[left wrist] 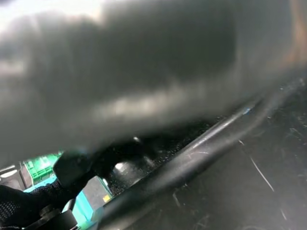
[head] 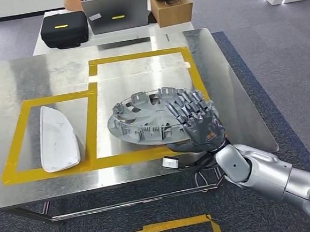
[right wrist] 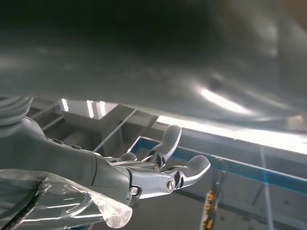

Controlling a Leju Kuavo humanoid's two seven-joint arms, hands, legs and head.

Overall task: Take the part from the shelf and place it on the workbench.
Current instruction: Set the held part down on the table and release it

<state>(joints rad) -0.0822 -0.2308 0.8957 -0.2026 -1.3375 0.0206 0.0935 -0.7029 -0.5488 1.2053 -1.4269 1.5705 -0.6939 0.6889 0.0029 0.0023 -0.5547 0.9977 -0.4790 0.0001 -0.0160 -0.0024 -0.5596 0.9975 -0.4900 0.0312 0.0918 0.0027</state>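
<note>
Right hand (head: 196, 121) grips the hubcap (head: 153, 116) at its rim over the tabletop (head: 41, 76); prob. light, stiff plastic w/ fragile clips; left hand can't tell.

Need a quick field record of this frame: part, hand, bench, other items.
part: grey hubcap, inner ribbed side up, over the right yellow-taped zone of the bench
right hand: right hand grips the hubcap's near right rim, fingers over the top
workbench: metal workbench with two yellow-taped zones
other part: white part lying flat in the left taped zone
behind: second table with black case, laptop, cardboard box; a person sits there
left hand: cannot tell, wrist view blurred
</note>
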